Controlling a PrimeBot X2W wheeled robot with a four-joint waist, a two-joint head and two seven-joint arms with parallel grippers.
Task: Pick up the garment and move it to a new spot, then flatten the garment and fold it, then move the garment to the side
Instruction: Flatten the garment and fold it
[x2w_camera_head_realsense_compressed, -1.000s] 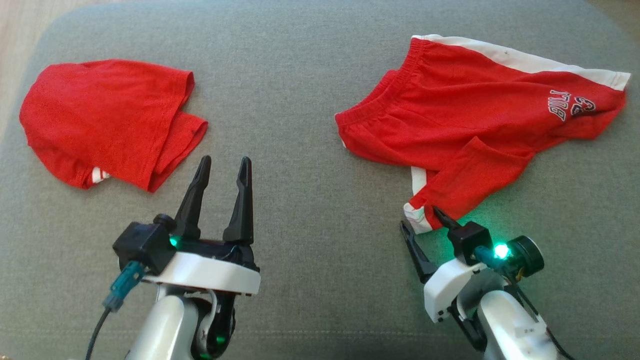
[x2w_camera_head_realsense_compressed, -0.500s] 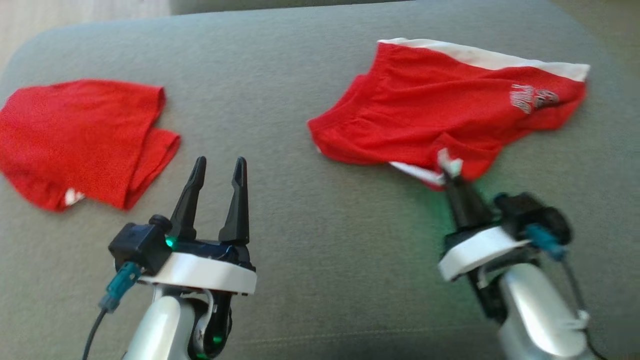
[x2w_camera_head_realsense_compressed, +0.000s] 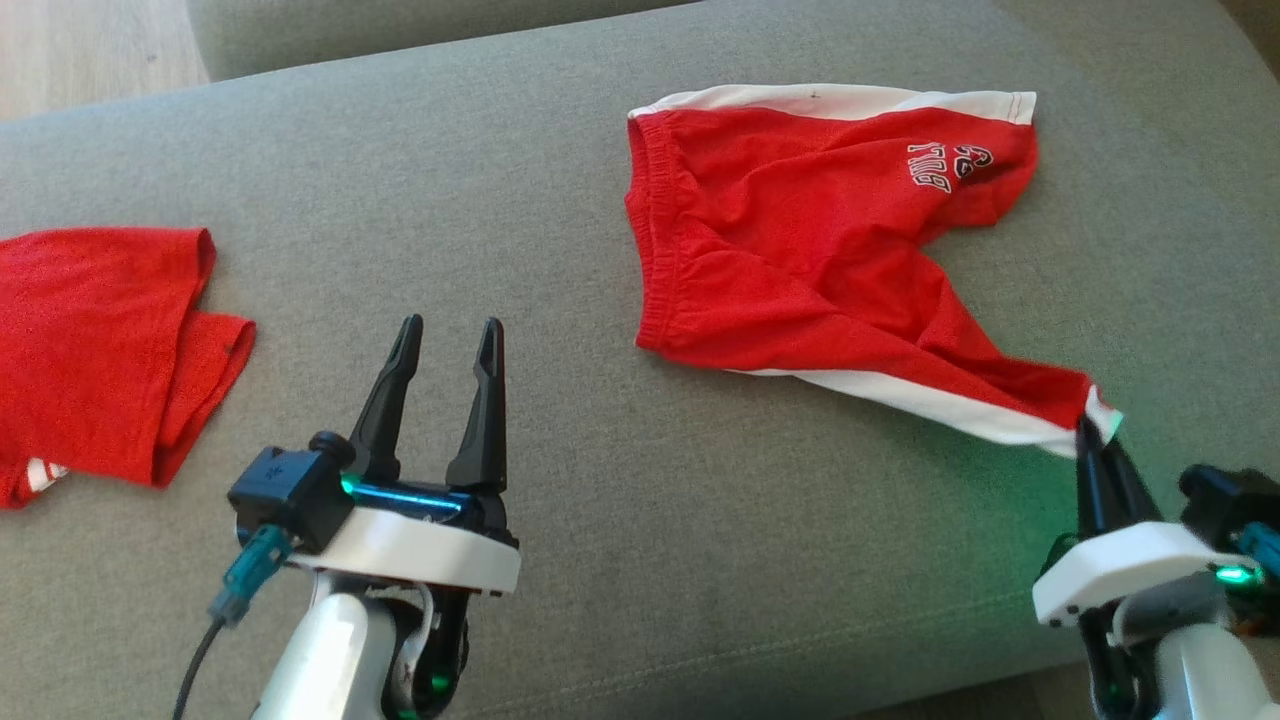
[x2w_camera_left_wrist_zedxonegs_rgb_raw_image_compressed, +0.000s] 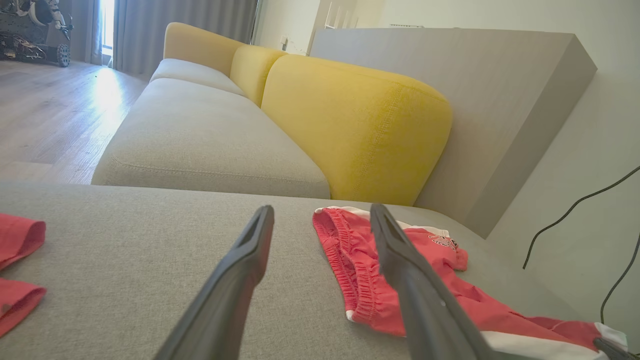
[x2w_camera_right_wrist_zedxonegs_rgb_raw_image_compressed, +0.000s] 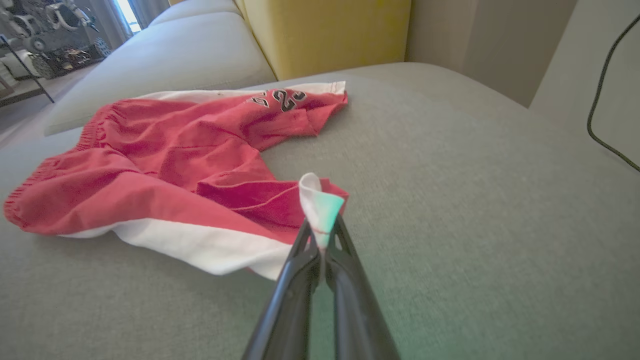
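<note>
Grey cushion (x2w_camera_head_realsense_compressed: 560, 180) carries everything. A second red garment (x2w_camera_head_realsense_compressed: 100, 340) lies folded at its left edge, well apart from the work. From the left wrist view: yellow backrest (x2w_camera_left_wrist_zedxonegs_rgb_raw_image_compressed: 350, 130) behind the cushion, another grey seat (x2w_camera_left_wrist_zedxonegs_rgb_raw_image_compressed: 200, 145) beyond it, wood floor (x2w_camera_left_wrist_zedxonegs_rgb_raw_image_compressed: 45, 115) further left. A black cable (x2w_camera_right_wrist_zedxonegs_rgb_raw_image_compressed: 600, 100) hangs on the wall past the cushion's right side. Nothing sits between either tool and the shorts (x2w_camera_head_realsense_compressed: 800, 250). The shorts are on the right half of the cushion, mostly lying down. The elastic waistband faces the robot's left and runs near-to-far, and both legs point right. The far leg, with the printed lettering, lies flat toward the far right with a white stripe along its far edge. The near leg is drawn out into a taper toward the near right, so the long axis runs diagonally from the waistband down to that leg's hem. The right tool (x2w_camera_head_realsense_compressed: 1092, 435) sits at the near-right end of that axis, fingers together and clamped on the white hem corner, which sticks up above the fingertips. The left tool (x2w_camera_head_realsense_compressed: 451, 323) is well to the left of the waistband, fingers apart, holding nothing, pointing away from the robot.
</note>
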